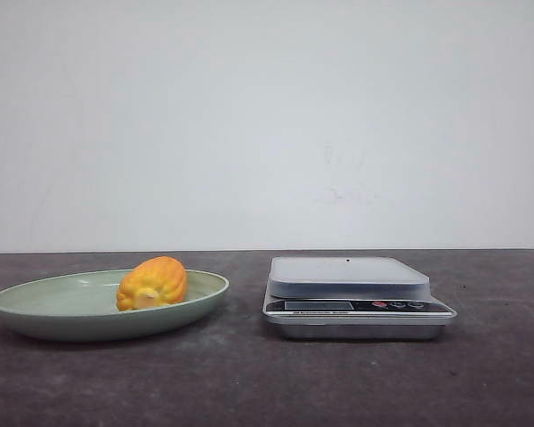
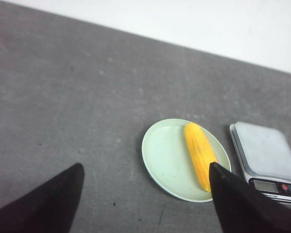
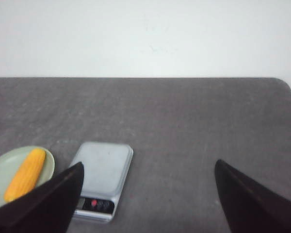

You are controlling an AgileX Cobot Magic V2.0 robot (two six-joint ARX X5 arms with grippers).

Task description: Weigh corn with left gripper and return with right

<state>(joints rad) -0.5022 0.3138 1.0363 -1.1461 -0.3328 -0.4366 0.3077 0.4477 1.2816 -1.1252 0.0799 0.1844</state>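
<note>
As the front view shows it, the pale green plate point(image 1: 36, 307) sits at the left of the dark grey counter point(image 1: 249, 382), with the corn point(image 1: 152, 283) lying in it toward its right side, pale cut end facing the camera. Just right of the plate, apart from it, stands the scale point(image 1: 356, 298), its platform bare. Neither arm appears in that view.

In the left wrist view, the left end effector point(image 2: 145, 194) hangs above the counter with its fingers point(image 2: 53, 204) spread wide, holding nothing; the corn point(image 2: 200, 155) lies near one fingertip. In the right wrist view, the right end effector point(image 3: 148, 194) is likewise spread open, with the scale point(image 3: 103, 172) beside one finger and the corn point(image 3: 25, 174) beyond it on the plate point(image 3: 0, 170).
</note>
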